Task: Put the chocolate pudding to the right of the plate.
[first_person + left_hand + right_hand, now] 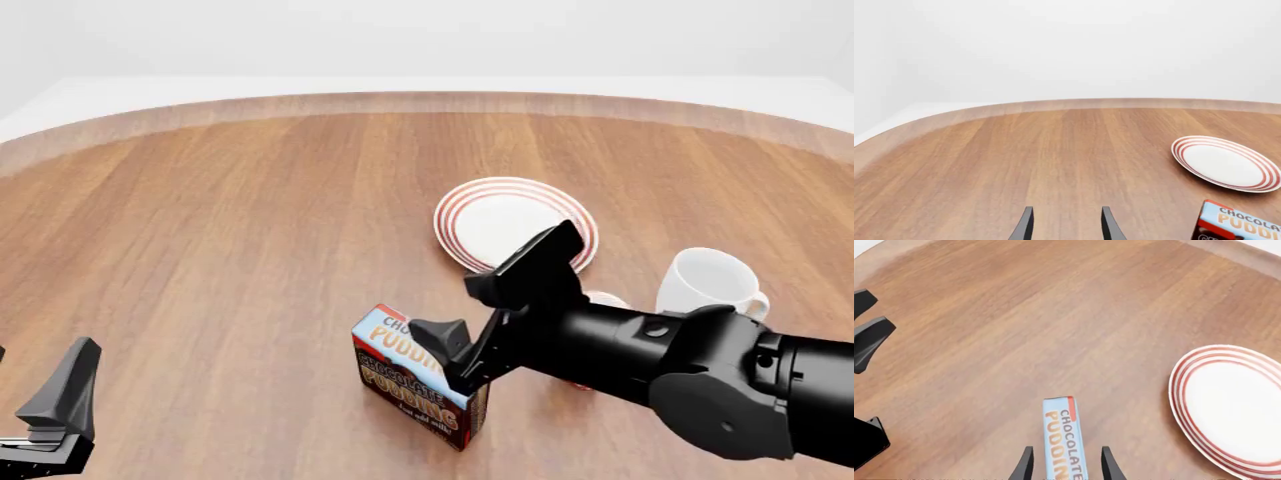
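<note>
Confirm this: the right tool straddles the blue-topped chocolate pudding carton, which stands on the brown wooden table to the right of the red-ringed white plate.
Wrong on one point: the blue-topped chocolate pudding carton stands nearer than the red-ringed white plate and slightly to its left, as the front view shows. The right tool does straddle it on the brown wooden table.

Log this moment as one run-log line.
right gripper: open, straddling chocolate pudding | pudding: near-left of plate | left gripper: open, idle

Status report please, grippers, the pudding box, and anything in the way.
Right gripper open, straddling the chocolate pudding. Left gripper open, idle. Pudding stands near-left of the plate. White mug stands to the plate's right, slightly nearer.
</note>
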### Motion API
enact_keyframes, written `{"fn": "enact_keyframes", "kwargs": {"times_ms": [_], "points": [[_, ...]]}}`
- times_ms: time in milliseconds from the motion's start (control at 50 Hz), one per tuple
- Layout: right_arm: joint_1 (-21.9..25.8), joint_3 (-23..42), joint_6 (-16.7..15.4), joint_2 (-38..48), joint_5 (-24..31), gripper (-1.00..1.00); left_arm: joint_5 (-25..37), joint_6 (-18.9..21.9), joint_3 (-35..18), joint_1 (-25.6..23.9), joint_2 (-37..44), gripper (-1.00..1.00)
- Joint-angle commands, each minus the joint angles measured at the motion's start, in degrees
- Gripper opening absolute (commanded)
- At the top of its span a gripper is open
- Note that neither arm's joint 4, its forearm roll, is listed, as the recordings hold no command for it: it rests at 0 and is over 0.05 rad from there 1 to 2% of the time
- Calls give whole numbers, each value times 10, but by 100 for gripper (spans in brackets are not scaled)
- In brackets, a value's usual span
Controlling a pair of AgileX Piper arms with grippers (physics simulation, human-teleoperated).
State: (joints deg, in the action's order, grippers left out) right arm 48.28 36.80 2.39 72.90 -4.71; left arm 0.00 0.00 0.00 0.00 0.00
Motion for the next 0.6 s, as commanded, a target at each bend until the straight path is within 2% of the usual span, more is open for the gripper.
{"fn": "enact_keyframes", "kwargs": {"times_ms": [20, 600], "points": [[0, -10, 4, 14, -13, 100, 0, 0, 0, 0, 0, 100], [2, -9, -2, 60, -25, 100, 0, 0, 0, 0, 0, 100]]}}
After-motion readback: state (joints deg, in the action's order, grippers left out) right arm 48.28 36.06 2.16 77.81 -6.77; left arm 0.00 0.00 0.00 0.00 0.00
